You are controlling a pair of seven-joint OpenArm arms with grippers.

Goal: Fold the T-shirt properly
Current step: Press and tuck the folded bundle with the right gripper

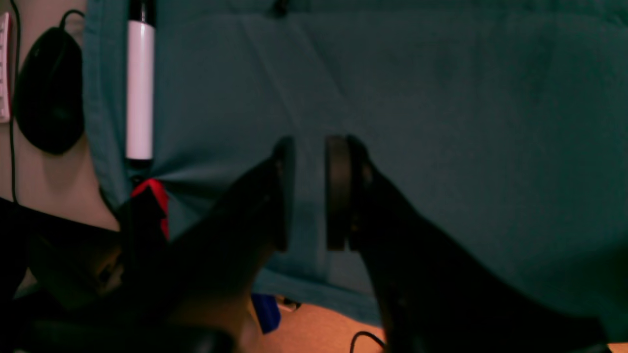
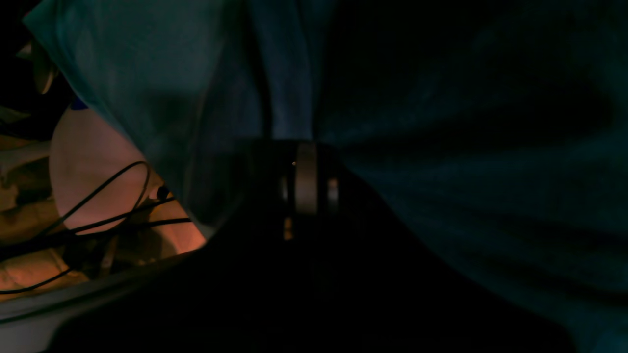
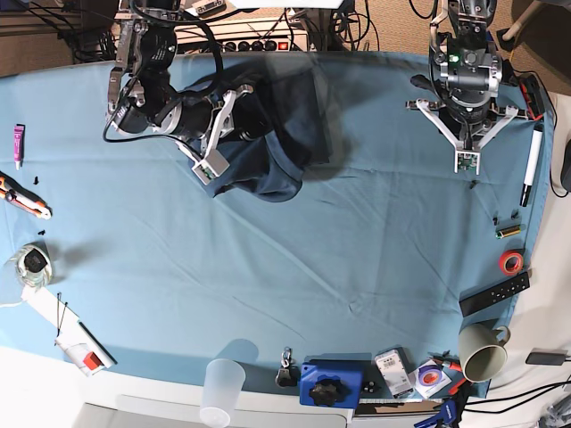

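The dark navy T-shirt (image 3: 287, 125) hangs bunched at the back of the table, lifted partly off the sky-blue table cloth (image 3: 268, 276). My right gripper (image 3: 230, 134) is at its left side. In the right wrist view this gripper (image 2: 306, 184) is shut on a fold of the T-shirt (image 2: 466, 147), which fills most of that dim view. My left gripper (image 3: 465, 147) is far off at the back right, away from the shirt. In the left wrist view it (image 1: 310, 191) is open by a narrow gap and empty above the bare table cloth (image 1: 441, 98).
A white marker (image 1: 140, 88) and a black mouse (image 1: 49, 88) lie by the cloth's right edge. A red tape roll (image 3: 510, 261), a mug (image 3: 482, 350), a clear cup (image 3: 223, 388), a blue object (image 3: 330, 383) and a cutter (image 3: 25, 201) line the edges.
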